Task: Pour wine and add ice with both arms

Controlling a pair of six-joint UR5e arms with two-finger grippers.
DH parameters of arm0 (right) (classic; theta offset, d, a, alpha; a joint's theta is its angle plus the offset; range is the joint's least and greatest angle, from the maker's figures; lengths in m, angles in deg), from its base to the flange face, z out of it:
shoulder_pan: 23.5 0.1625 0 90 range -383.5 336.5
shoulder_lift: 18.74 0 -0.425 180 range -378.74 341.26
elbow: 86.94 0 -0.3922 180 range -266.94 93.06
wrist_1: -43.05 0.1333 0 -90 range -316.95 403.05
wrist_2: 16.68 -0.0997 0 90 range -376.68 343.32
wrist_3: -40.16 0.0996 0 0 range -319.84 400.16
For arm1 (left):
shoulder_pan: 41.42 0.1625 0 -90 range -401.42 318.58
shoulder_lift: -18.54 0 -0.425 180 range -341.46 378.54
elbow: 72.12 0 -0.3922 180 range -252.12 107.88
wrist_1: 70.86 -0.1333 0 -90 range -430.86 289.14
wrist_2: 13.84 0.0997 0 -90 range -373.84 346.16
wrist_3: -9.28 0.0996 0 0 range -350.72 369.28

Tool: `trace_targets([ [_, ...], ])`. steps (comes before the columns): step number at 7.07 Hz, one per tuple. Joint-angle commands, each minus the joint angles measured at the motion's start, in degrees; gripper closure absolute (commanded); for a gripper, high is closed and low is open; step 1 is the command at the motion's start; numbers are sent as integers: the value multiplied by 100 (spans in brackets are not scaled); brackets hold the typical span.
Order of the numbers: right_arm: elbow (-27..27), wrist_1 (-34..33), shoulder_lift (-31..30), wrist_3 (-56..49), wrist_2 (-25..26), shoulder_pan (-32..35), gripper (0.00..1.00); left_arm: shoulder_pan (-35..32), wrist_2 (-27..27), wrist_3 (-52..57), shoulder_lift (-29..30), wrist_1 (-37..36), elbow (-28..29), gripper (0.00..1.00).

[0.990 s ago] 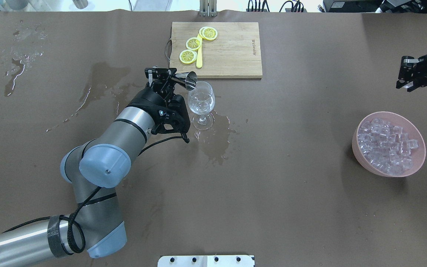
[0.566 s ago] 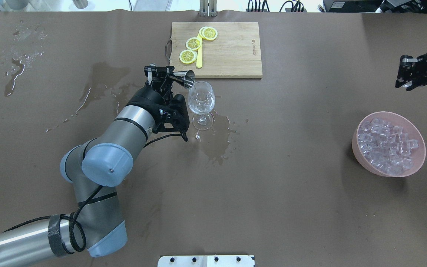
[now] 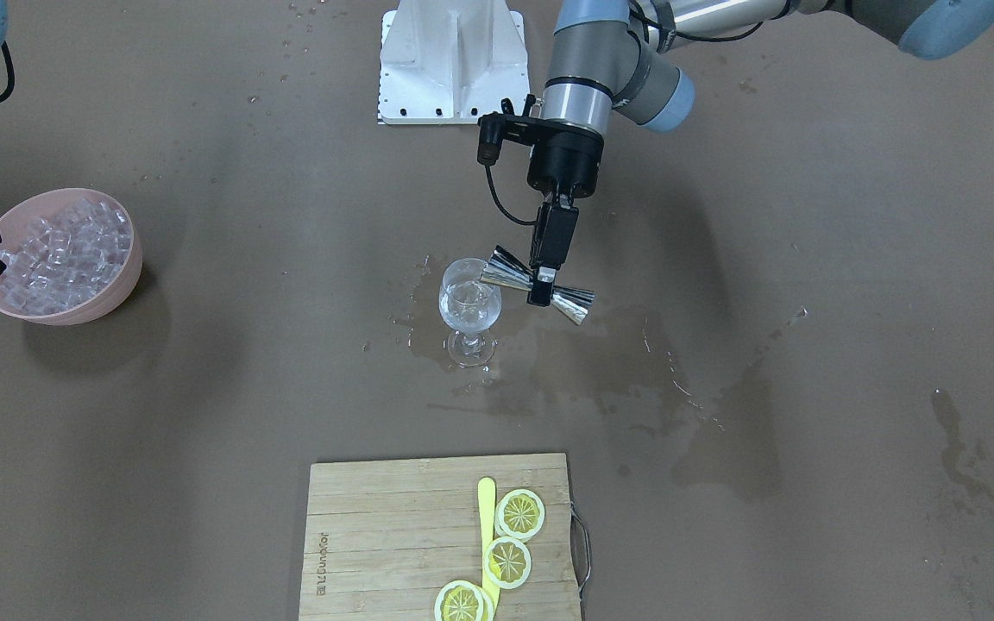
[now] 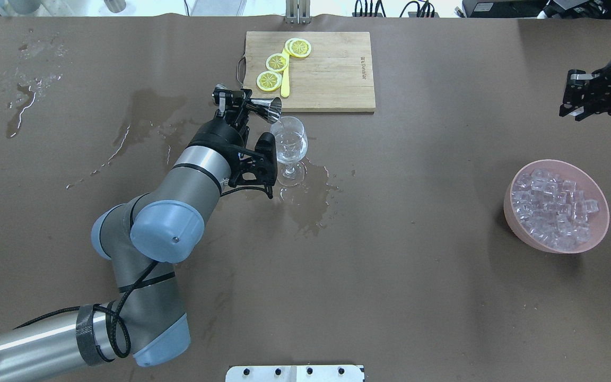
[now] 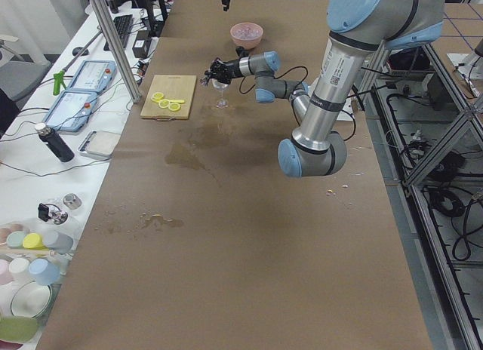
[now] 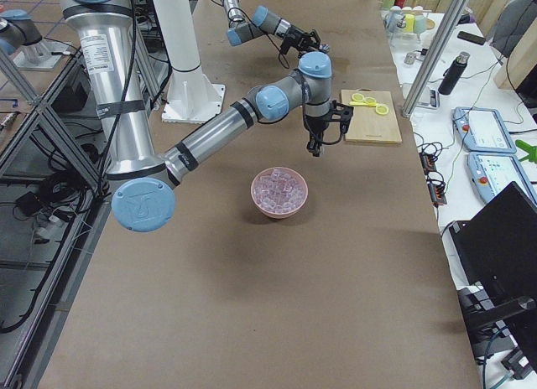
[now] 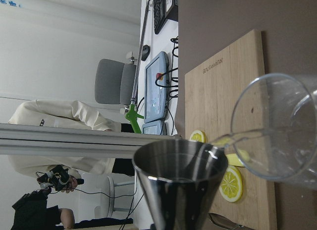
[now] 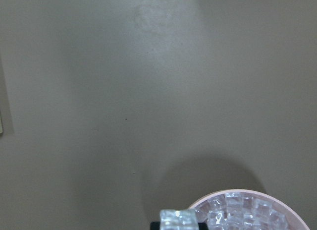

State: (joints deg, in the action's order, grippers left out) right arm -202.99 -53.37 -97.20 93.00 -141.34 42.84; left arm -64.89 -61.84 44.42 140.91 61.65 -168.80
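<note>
Since a second ago the left gripper (image 4: pixel 241 102) has hardly moved and is still beside the wine glass (image 4: pixel 289 142). The right gripper (image 4: pixel 572 98) has also hardly moved.

The left gripper's fingers are closed on the narrow waist of a steel measuring cup (image 3: pixel 506 272). The cup lies almost on its side, one open end toward the glass. In the left wrist view the cup's mouth sits just beside the rim of the glass. From the front the two overlap, so I cannot tell whether they touch. The glass stands upright on the table (image 4: pixel 390 265) in a wet patch. A very small amount of wine (image 3: pixel 466 319) lies at the bottom of the glass. More damp streaks spread across the brown cover toward the robot's left.

The right gripper is raised off to one side of the pink bowl. It is pinched on a single ice cube (image 8: pixel 178 219), which shows large at the bottom edge of its wrist view. The rest of the ice (image 4: pixel 555 209) is heaped in the bowl, well apart from the glass.

On the board beyond the glass lie four lemon slices (image 4: pixel 269 80) and a yellow stick (image 4: pixel 285 82).
</note>
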Motion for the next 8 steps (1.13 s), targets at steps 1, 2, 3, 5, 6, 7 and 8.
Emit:
trace_targets([
  [1, -14, 0, 234, -1, -6, 11, 83, 0, 114, 421, 103, -111, 0, 100],
  [2, -14, 0, 304, -1, -6, 2, 83, 8, 124, 606, 120, -111, 9, 100],
  [3, -5, -8, 461, 16, -6, -16, 83, 9, 124, 642, 121, -119, 9, 100],
  [5, 100, -226, 935, 25, 29, -217, 83, 9, 133, 967, 112, -119, 9, 100],
  [6, 109, -341, 1199, 25, 64, -296, 83, 9, 133, 1020, 120, -119, 17, 100],
  [7, 161, -351, 1436, 60, 65, -393, 83, 9, 194, 664, 173, 29, -17, 100],
  [8, 162, -360, 1569, 87, 74, -481, 83, 26, 151, -340, 43, 369, -44, 100],
])
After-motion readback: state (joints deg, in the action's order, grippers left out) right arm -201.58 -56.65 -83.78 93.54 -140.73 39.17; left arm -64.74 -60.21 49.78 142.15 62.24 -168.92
